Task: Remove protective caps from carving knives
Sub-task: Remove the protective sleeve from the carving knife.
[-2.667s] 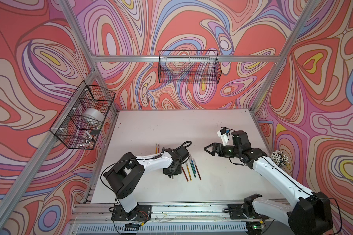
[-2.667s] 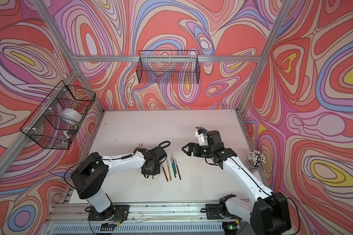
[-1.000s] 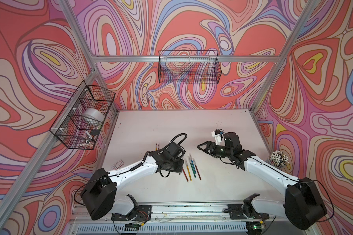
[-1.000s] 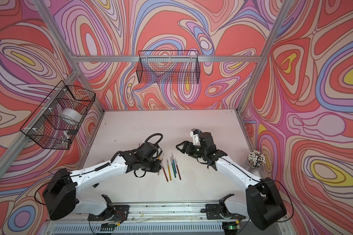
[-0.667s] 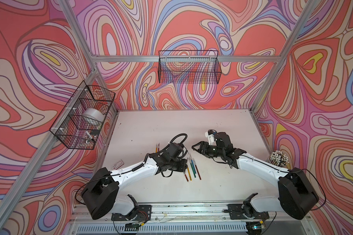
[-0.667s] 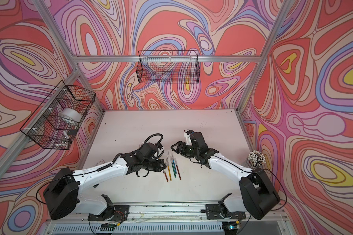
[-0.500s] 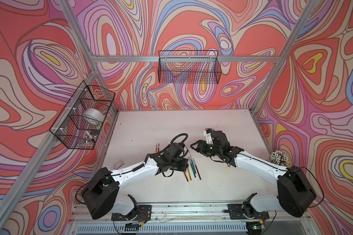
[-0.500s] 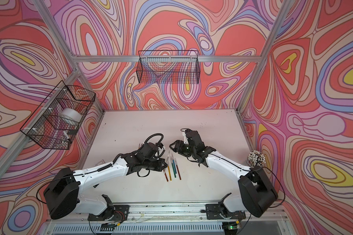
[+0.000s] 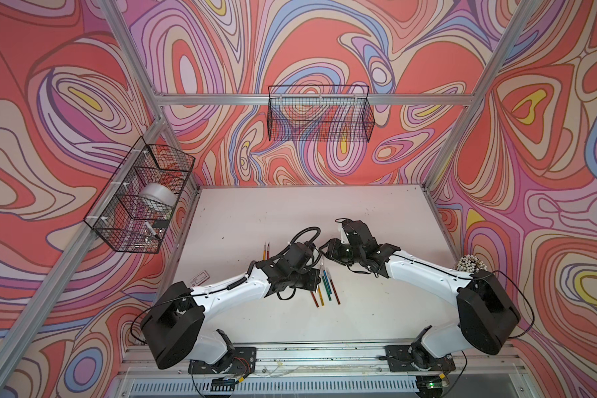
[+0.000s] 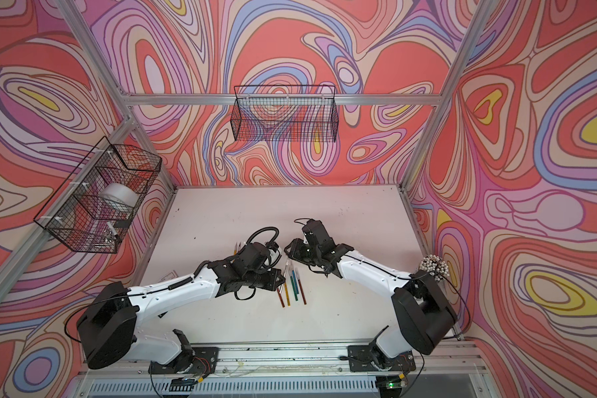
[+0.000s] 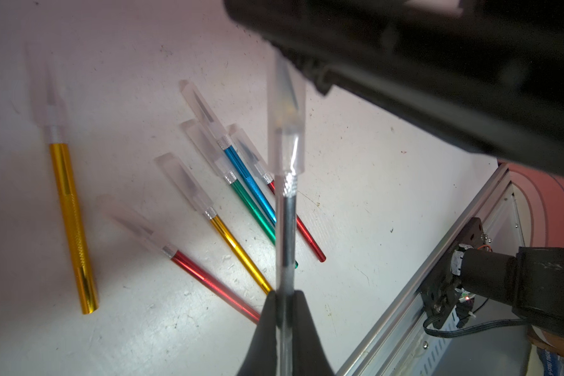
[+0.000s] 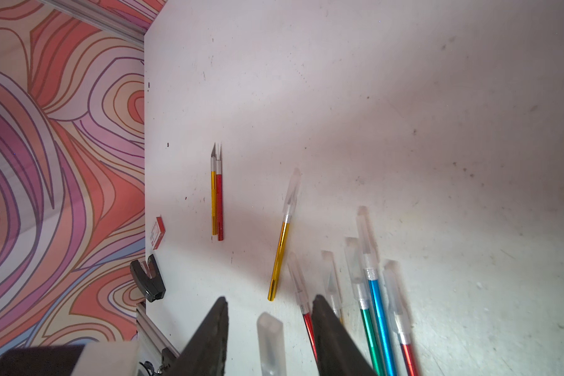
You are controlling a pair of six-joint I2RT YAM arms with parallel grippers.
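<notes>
1. The left gripper (image 11: pixel 285 298) is clamped on the silver knife (image 11: pixel 285 244). It pinches the handle well back from the blade end. The knife juts straight out ahead of the fingertips, held above the table (image 11: pixel 127 325).
2. The silver knife's cap (image 11: pixel 285 130), a translucent whitish sleeve, is still on over the blade. Its far end reaches the black body of the right gripper.
3. The right gripper (image 12: pixel 270 301) faces the left one. Its fingers (image 12: pixel 209 338) stand apart, one on each side of that cap. In the right wrist view a gap shows on both sides, so neither finger touches it.
4. Under the held knife, just past the left gripper's fingertips, five knives lie fanned on the table. They are a red knife (image 11: pixel 209 284), a gold knife (image 11: pixel 238 251), a green knife (image 11: pixel 254 213), a blue knife (image 11: pixel 251 187) and a second red knife (image 11: pixel 306 237). All five have their caps on.
5. A lone gold knife (image 11: pixel 73 228), also capped, lies apart from the fan, off to one side of the left gripper.
6. Well ahead of the right gripper's fingertips, a bare gold knife (image 12: pixel 213 201) and a bare red knife (image 12: pixel 219 208) lie touching side by side. Their blades are uncovered.
</notes>
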